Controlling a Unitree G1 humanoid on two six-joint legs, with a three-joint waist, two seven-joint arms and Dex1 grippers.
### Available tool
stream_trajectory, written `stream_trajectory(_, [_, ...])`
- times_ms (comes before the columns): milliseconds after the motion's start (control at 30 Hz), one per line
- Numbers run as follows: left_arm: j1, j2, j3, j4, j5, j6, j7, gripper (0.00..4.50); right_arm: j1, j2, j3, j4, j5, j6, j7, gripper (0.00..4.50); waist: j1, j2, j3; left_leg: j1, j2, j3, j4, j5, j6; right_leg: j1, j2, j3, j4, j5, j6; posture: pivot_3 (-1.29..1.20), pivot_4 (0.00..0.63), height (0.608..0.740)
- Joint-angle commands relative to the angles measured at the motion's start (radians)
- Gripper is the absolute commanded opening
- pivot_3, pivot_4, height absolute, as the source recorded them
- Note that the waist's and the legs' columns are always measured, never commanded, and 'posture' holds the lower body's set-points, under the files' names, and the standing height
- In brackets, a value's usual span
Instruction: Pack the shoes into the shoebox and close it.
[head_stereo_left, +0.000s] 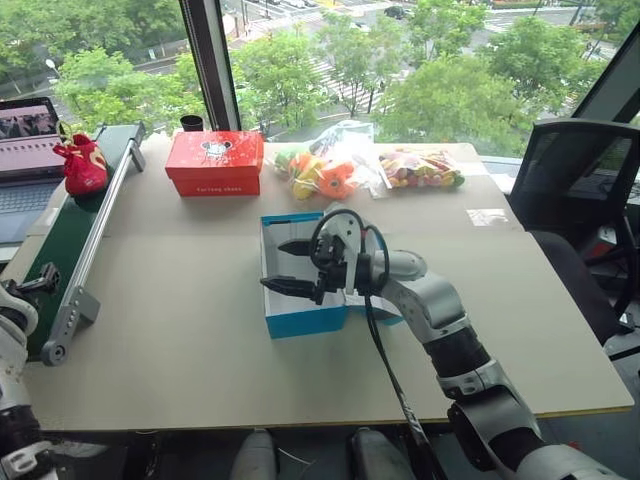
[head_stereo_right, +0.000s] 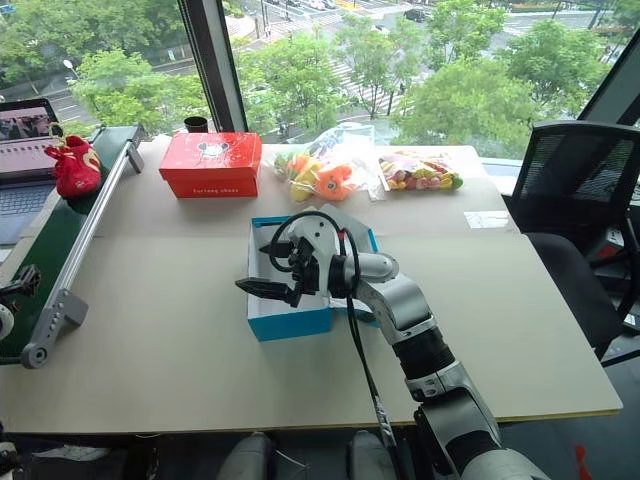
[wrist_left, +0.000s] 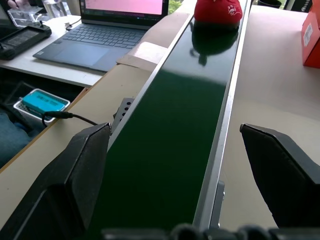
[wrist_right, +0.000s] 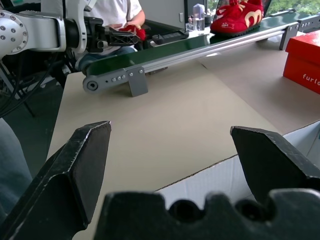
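Observation:
The red shoes (head_stereo_left: 83, 165) sit together at the far end of the green conveyor belt (head_stereo_left: 62, 240), at the table's left; they also show ahead of the left wrist as red shoes (wrist_left: 218, 10). The blue shoebox (head_stereo_left: 305, 322) stands open mid-table, its white inside bare. My right gripper (head_stereo_left: 275, 264) hovers open over the shoebox's left part, pointing left, with nothing between its fingers; the box's white wall (wrist_right: 235, 175) lies just below it. My left gripper (head_stereo_left: 38, 282) is open above the near end of the belt, well short of the shoes.
A red-orange box (head_stereo_left: 214, 162) and a black cup (head_stereo_left: 191, 123) stand at the back. Bags of toy fruit (head_stereo_left: 335, 165) lie beside them. A laptop (head_stereo_left: 28, 140) is left of the belt, an office chair (head_stereo_left: 580, 190) at the right. A person (wrist_right: 120, 12) sits beyond the belt.

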Motion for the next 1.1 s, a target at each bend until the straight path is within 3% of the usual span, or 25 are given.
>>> stream_trajectory(33, [-0.068,0.089,-0.037,0.143,0.033,-0.092,-0.062,4.43,0.004,-0.005,-0.021,-0.062,0.005,0.000,-0.015,4.50,0.000,0.000,0.000,-0.001,0.000,0.000,0.000,0.000,0.000,-0.001,0.000,0.000,0.000,0.000,0.000,0.00,0.150,0.734])
stream_trajectory(200, [-0.175,0.152,-0.083,0.400,0.069,-0.264,-0.105,4.43,0.025,-0.018,-0.025,-0.091,-0.001,0.000,-0.038,4.50,0.001,0.000,0.000,-0.007,0.000,0.000,0.000,0.001,-0.001,-0.007,0.000,0.000,0.001,0.001,-0.002,0.00,0.150,0.734])
stream_trajectory(500, [-0.300,0.198,-0.160,0.638,0.106,-0.425,-0.146,4.43,0.040,-0.036,-0.037,-0.118,0.000,-0.008,-0.082,4.50,0.000,-0.001,0.000,-0.007,0.000,0.000,0.000,0.001,-0.001,-0.007,0.000,-0.001,0.001,0.001,-0.001,0.00,0.150,0.734])
stream_trajectory(833, [-0.350,0.202,-0.184,0.721,0.101,-0.480,-0.150,4.43,0.025,-0.050,-0.035,-0.090,-0.021,-0.037,-0.085,4.50,0.001,-0.001,0.000,-0.007,0.000,0.000,0.000,0.001,-0.001,-0.007,0.000,-0.001,0.001,0.001,-0.001,0.00,0.150,0.734])
stream_trajectory(1100, [-0.305,0.195,-0.136,0.728,0.050,-0.455,-0.143,4.43,0.027,-0.065,-0.032,-0.093,-0.040,-0.040,-0.077,4.50,-0.001,-0.001,0.000,-0.007,0.000,0.000,0.001,0.001,-0.001,-0.007,0.000,-0.001,0.002,0.001,-0.001,0.00,0.150,0.734])
